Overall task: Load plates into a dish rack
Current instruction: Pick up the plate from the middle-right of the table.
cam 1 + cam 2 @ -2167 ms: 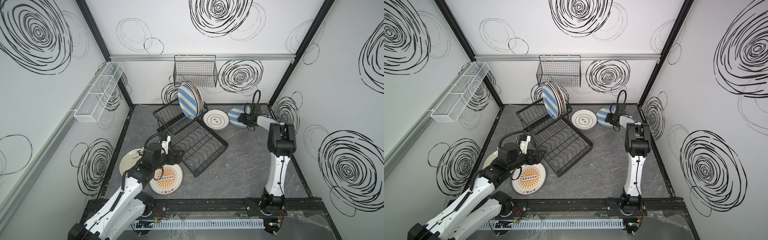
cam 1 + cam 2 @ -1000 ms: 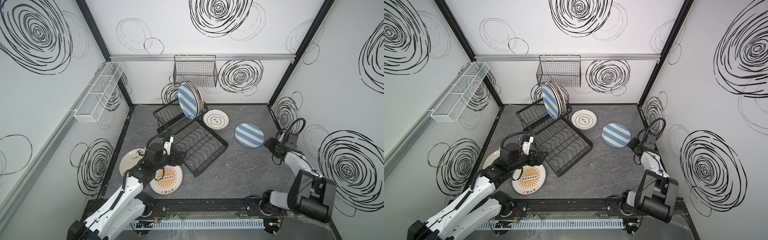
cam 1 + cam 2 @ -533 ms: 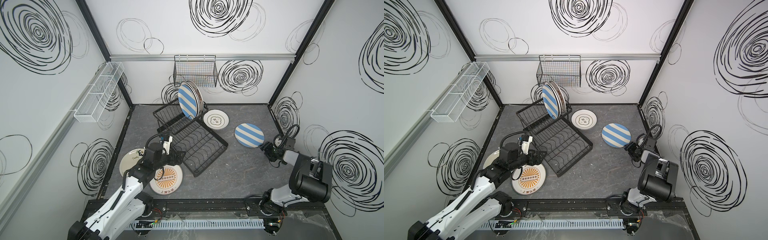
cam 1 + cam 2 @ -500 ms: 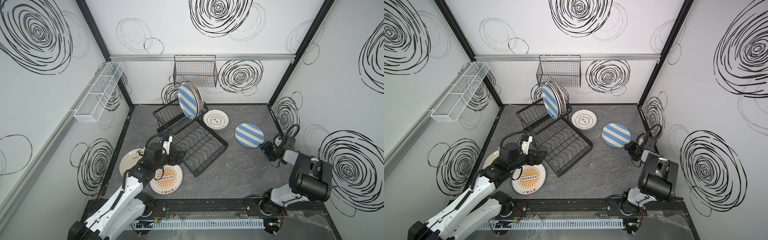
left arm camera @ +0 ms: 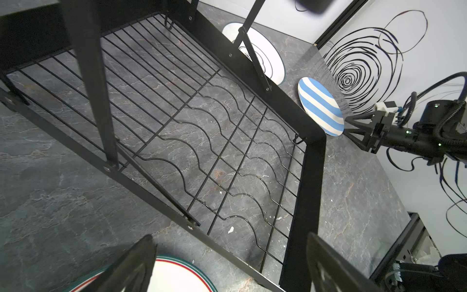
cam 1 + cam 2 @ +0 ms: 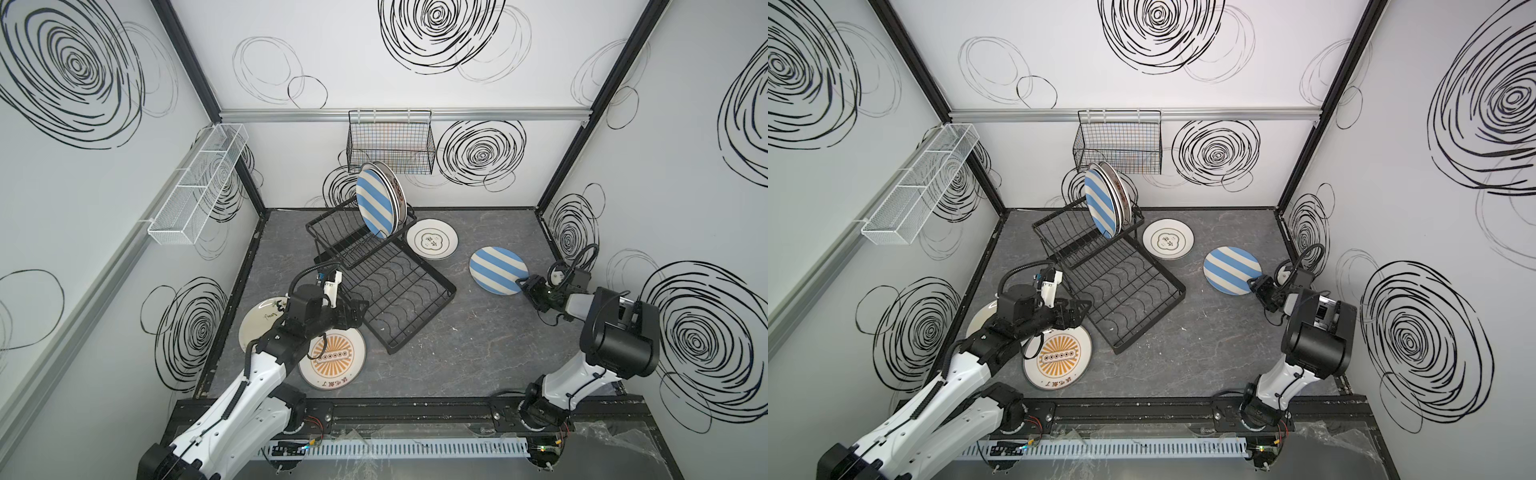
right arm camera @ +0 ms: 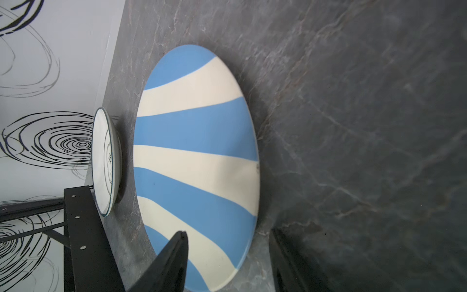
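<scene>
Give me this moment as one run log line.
right gripper: open, astride rim of flat striped plate | left gripper: open, beside dish rack

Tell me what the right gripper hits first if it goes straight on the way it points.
The right gripper would most likely meet the striped plate lying flat just ahead: in the right wrist view its near rim sits between the open jaws.

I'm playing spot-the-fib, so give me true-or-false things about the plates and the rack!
A striped plate stands upright in the dish rack's upper basket. True.
The orange sunburst plate sits in the rack. False: it lies on the table.
The right gripper holds the other striped plate in the air. False: that plate lies flat on the table, open jaws at its rim.
The rack's lower tray holds no plates. True.
</scene>
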Available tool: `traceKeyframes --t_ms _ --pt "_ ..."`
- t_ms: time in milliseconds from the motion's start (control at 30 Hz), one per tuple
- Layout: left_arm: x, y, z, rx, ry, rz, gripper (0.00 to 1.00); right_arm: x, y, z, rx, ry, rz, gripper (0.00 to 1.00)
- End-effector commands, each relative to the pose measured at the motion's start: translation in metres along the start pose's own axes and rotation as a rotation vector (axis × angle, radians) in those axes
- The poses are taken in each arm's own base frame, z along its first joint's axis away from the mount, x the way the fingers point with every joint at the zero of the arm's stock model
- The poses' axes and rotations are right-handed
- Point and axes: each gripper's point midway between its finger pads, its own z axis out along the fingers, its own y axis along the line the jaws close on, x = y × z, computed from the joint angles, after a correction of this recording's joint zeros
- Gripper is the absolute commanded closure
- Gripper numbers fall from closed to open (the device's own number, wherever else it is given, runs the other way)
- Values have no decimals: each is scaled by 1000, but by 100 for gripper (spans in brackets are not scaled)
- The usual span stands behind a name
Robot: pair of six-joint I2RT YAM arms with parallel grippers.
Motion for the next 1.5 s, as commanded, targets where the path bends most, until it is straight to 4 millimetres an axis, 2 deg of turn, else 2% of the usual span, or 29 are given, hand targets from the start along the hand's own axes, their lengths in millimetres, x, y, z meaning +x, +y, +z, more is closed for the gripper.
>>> traceKeyframes --t_ms 0,100,200,333,533,767,933,1100,1333,1467 --pt "-14 0 -2 -5 -50 14 4 28 -33 11 84 86 103 49" --pt "-14 2 -3 -10 -50 10 4 32 -39 14 82 108 125 56" --pt "-15 3 -3 -14 -53 11 4 34 -45 15 75 117 151 72" --pt "-15 2 -4 -14 -55 11 4 32 -46 13 43 109 177 87" --pt "-16 3 -5 -17 -57 13 4 20 -36 9 0 82 178 99" --pt "-17 1 -5 -8 -58 14 4 4 -13 -8 -54 51 159 100" --pt "-17 -1 -5 1 -57 19 4 -16 17 -30 -120 0 122 100" --pt "-19 -3 -6 10 -65 23 4 -28 50 -53 -185 -25 67 100" --pt "-21 -9 -7 30 -70 30 4 -31 92 -87 -265 -46 -7 100" --pt "-22 -23 -3 65 -67 46 4 -13 119 -94 -324 5 -63 100"
